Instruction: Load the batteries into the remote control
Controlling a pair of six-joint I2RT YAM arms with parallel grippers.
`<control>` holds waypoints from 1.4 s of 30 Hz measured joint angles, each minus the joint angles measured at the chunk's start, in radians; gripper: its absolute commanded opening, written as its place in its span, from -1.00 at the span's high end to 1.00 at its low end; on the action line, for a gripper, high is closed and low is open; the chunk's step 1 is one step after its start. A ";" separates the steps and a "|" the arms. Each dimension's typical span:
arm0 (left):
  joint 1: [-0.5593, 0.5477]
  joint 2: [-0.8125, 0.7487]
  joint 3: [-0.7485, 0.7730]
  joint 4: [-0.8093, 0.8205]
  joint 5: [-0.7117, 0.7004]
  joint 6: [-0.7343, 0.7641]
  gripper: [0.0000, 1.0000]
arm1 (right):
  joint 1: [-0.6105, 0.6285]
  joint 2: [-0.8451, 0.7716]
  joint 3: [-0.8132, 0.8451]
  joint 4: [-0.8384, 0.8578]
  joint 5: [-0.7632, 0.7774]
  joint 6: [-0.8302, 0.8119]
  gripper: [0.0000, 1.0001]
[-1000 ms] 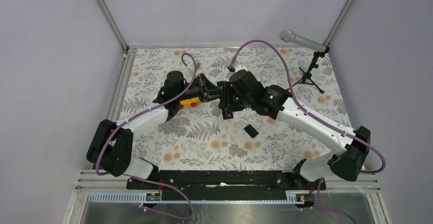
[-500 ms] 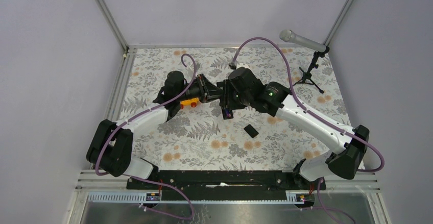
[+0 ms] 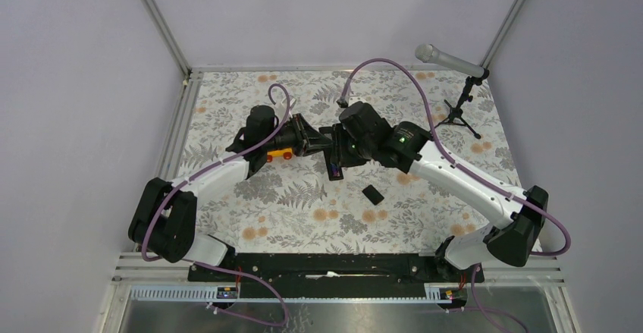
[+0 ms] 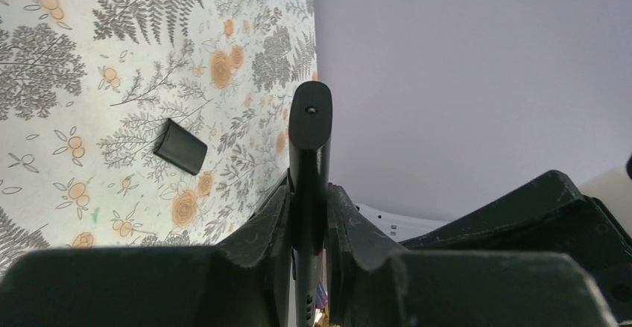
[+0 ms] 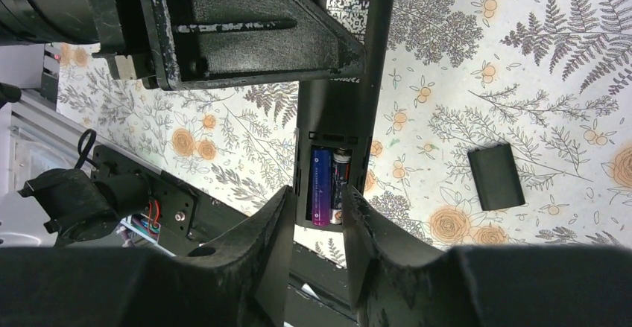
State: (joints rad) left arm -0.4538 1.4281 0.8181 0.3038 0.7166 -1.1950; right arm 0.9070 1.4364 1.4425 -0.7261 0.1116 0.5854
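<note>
The left hand (image 4: 308,209) is clenched on the remote control (image 4: 308,152). Its two fingers pinch the flat faces near the middle, and the rest of the bar sticks out past the fingertips. From above, an orange toy car (image 3: 280,152) sits on the surface (image 3: 227,98) just under this hand's near side.

The remote is held up off the floral surface, near its middle, between the two hands. Its back faces the right wrist camera, with a white code sticker near the gripped part. The compartment at the free end is uncovered. The batteries lie in it side by side: a purplish-blue one (image 5: 321,185) on the left and a darker one (image 5: 340,182) on the right.

The right hand (image 5: 318,194) is released, its fingers a little apart with nothing between them. Its tips hang right over the battery end of the remote; whether they touch it I cannot tell.

Further right, a small black cover (image 5: 495,176) lies flat on the surface, apart from both hands. A microphone (image 3: 447,60) on a small stand is at the far right corner.
</note>
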 measured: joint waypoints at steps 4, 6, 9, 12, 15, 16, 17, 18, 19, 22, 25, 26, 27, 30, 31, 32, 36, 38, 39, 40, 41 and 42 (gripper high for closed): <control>0.001 0.000 0.014 -0.059 -0.011 0.024 1.00 | 0.000 0.011 0.000 -0.002 -0.009 -0.015 0.30; 0.001 0.000 0.023 -0.083 -0.015 0.032 1.00 | 0.000 0.024 0.000 -0.002 -0.021 -0.022 0.30; 0.001 0.000 0.034 -0.109 -0.021 0.045 1.00 | 0.000 0.055 0.000 -0.002 -0.038 -0.034 0.30; 0.001 0.000 0.042 -0.137 -0.026 0.063 1.00 | 0.000 0.084 0.000 -0.003 -0.053 -0.045 0.30; 0.001 0.002 0.044 -0.160 -0.032 0.071 1.00 | 0.000 0.093 0.000 -0.003 -0.058 -0.053 0.41; 0.001 0.002 0.045 -0.164 -0.033 0.072 1.00 | 0.000 0.093 0.000 -0.004 -0.061 -0.055 0.46; 0.001 0.002 0.047 -0.167 -0.033 0.073 1.00 | 0.000 0.093 0.000 -0.005 -0.062 -0.058 0.54; 0.000 0.002 0.047 -0.170 -0.033 0.073 1.00 | 0.000 0.093 0.000 -0.006 -0.063 -0.061 0.58; 0.000 0.002 0.048 -0.175 -0.033 0.074 1.00 | 0.000 0.093 0.000 -0.008 -0.064 -0.064 0.60; 0.000 0.002 0.050 -0.183 -0.034 0.079 1.00 | 0.000 0.096 0.000 -0.014 -0.069 -0.068 0.59; 0.000 0.002 0.051 -0.186 -0.039 0.088 1.00 | 0.000 0.100 0.000 -0.018 -0.070 -0.071 0.53; 0.000 0.002 0.051 -0.190 -0.040 0.090 1.00 | 0.000 0.100 0.000 -0.021 -0.070 -0.073 0.50; 0.001 0.002 0.051 -0.193 -0.040 0.092 1.00 | 0.000 0.102 0.000 -0.024 -0.070 -0.074 0.48; 0.000 0.002 0.057 -0.217 -0.048 0.103 1.00 | 0.001 0.108 0.000 -0.026 -0.072 -0.077 0.46; 0.000 0.004 0.064 -0.236 -0.052 0.111 1.00 | 0.001 0.111 0.000 -0.026 -0.072 -0.077 0.46; 0.000 0.006 0.074 -0.257 -0.060 0.121 1.00 | 0.001 0.116 0.000 -0.025 -0.072 -0.077 0.46; 0.000 0.027 0.128 -0.382 -0.120 0.199 1.00 | 0.001 0.132 -0.037 0.016 -0.068 -0.065 0.44; -0.005 0.049 0.156 -0.453 -0.164 0.249 1.00 | 0.001 0.134 -0.092 0.071 -0.069 -0.048 0.40; -0.011 0.065 0.167 -0.487 -0.188 0.278 1.00 | 0.001 0.132 -0.129 0.103 -0.071 -0.037 0.37; -0.016 0.080 0.172 -0.508 -0.207 0.295 1.00 | 0.001 0.130 -0.166 0.130 -0.071 -0.027 0.35; -0.021 0.095 0.175 -0.530 -0.226 0.313 1.00 | 0.001 0.123 -0.222 0.174 -0.072 -0.013 0.31; -0.027 0.113 0.177 -0.551 -0.247 0.335 1.00 | 0.000 0.113 -0.283 0.214 -0.075 0.004 0.29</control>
State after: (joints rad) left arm -0.4808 1.5406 0.9947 -0.2474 0.4698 -0.8600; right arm 0.9070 1.5494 1.1595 -0.5117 0.0364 0.5896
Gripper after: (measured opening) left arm 0.174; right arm 0.320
